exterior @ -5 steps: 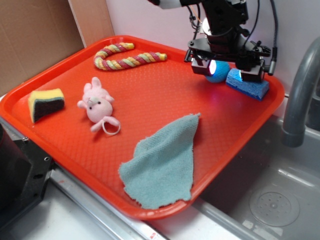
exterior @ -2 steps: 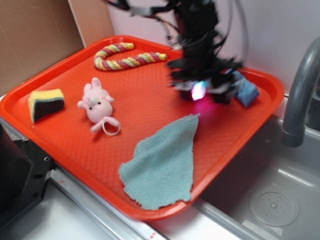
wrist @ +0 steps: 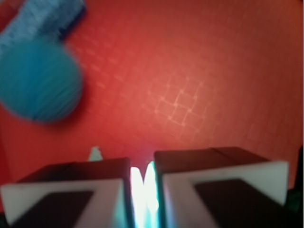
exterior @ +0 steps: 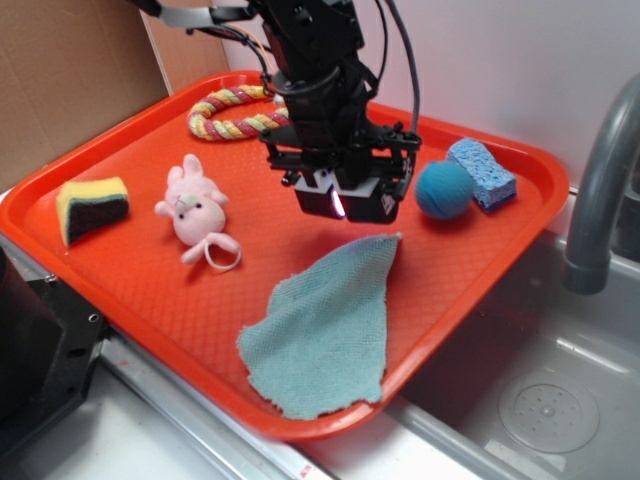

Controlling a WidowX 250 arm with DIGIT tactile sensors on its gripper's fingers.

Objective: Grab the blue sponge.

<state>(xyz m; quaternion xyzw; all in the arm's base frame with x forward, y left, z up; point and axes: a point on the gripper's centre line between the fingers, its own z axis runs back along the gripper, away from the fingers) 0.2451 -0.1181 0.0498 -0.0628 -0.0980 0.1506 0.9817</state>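
Blue sponge (exterior: 482, 173) is lying at the far right corner of the red tray (exterior: 130, 290), a light-blue porous block with a darker blue face turned down and toward the near side. It is touching, or all but touching, the round teal ball (exterior: 444, 190) that is sitting just to its left and slightly nearer. In the wrist view the sponge (wrist: 45, 19) is showing blurred at the top left, with the ball (wrist: 40, 80) right below it.

The gripper (exterior: 340, 203) is hovering over the middle of the tray, left of the ball and apart from both it and the sponge, and it is holding nothing. From the wrist camera its 2 fingers (wrist: 71, 190) are standing almost together, with only a thin bright slit glowing between them, so the jaws are reading as closed on empty air above bare tray surface. A small lamp on the gripper body is shining downward in the exterior view.

Just near of the gripper, a teal-green cloth (exterior: 325, 330) is lying rumpled, spreading toward the tray's near edge; its far corner is pointing up toward the gripper. A pink plush bunny (exterior: 195, 208) with a ring loop is resting left of centre. A yellow-and-black wedge sponge (exterior: 92, 208) is sitting near the left rim. A twisted red-and-yellow rope toy (exterior: 235, 112) is lying at the far side, partly hidden behind the arm. A grey faucet (exterior: 605, 180) is rising at the right, beside the tray, over a metal sink (exterior: 540, 400).
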